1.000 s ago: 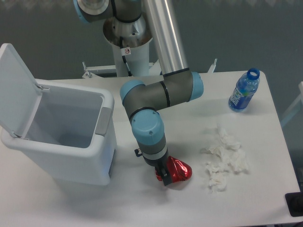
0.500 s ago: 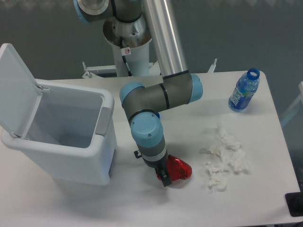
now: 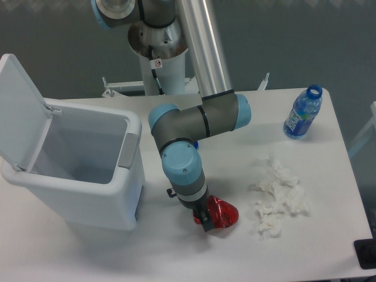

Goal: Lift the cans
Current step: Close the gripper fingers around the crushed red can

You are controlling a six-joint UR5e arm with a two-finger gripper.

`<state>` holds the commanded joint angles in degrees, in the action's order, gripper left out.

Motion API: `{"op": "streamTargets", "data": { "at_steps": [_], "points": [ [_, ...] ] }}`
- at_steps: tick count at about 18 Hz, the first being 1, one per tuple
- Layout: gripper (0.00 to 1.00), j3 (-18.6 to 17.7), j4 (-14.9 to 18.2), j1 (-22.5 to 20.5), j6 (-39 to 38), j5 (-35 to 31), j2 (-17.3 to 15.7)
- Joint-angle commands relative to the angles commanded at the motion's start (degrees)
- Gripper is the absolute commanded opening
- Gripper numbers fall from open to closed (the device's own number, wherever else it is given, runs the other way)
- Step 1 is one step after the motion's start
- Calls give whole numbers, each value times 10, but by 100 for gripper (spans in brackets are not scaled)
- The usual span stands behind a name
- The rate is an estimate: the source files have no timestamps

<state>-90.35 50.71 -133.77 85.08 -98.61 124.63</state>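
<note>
The crushed shiny red can lies on the white table to the right of the bin, just under the arm's wrist. My gripper comes down on the can's left part, and its jaws stand on either side of the red metal. One dark finger shows at the can's near-left edge; the other is hidden under the wrist. The fingers look open around the can, which rests on or just above the table.
A white bin with its lid up stands at the left, close to the arm. Crumpled white tissues lie right of the can. A blue-labelled plastic bottle stands at the far right.
The wrist has moved slightly down. The can's outline has stayed the same between the fingers.
</note>
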Motion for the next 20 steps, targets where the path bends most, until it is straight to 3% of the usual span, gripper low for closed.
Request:
{"op": "streamTargets", "data": {
  "at_steps": [20],
  "points": [
    [100,11,0,0,12,-15,8]
  ]
}}
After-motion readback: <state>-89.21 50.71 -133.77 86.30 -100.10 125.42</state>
